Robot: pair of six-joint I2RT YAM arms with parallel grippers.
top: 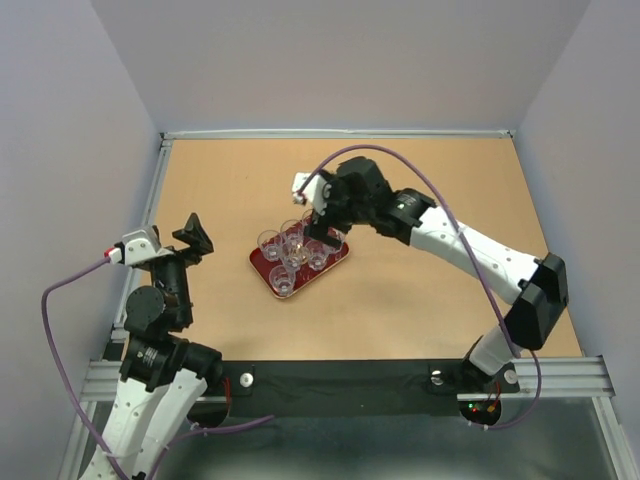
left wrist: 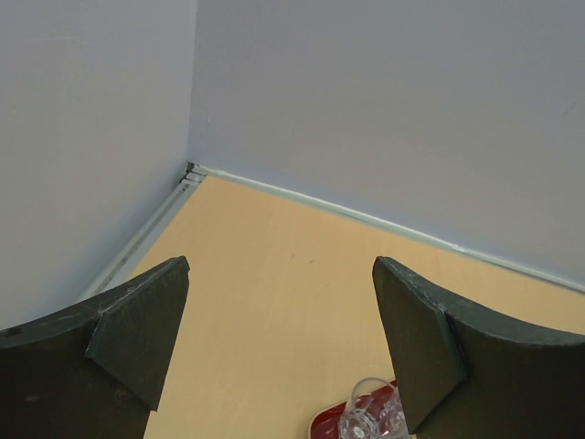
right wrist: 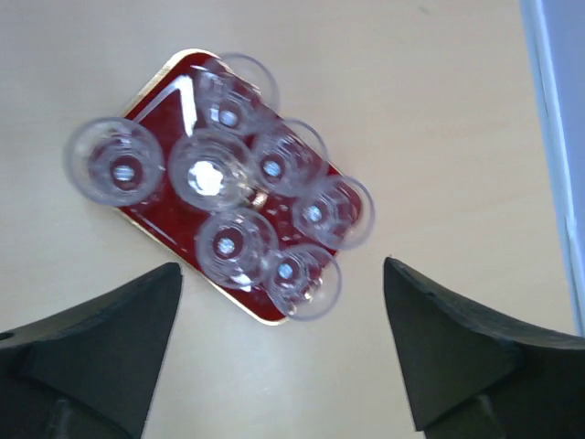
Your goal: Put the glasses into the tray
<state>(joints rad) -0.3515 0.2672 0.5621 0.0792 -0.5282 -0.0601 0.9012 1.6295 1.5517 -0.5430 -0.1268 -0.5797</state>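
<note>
The dark red tray (top: pixel 262 268) lies at the middle of the table with several clear glasses (top: pixel 284 283) standing upright on it. In the right wrist view the tray (right wrist: pixel 164 96) shows from above, packed with glasses (right wrist: pixel 208 178); some rims overhang its edge. My right gripper (top: pixel 319 231) hovers above the tray's far end, open and empty (right wrist: pixel 281 265). My left gripper (top: pixel 197 238) is open and empty at the table's left edge, raised, well apart from the tray. Its view (left wrist: pixel 281 263) catches one glass (left wrist: pixel 370 417) and a tray corner (left wrist: pixel 327 426) at the bottom.
The tan table top (top: pixel 450 180) is boxed in by grey walls at the back and both sides, with a metal rail (top: pixel 340 133) along the far edge. A purple cable (top: pixel 440 205) arches over the right arm.
</note>
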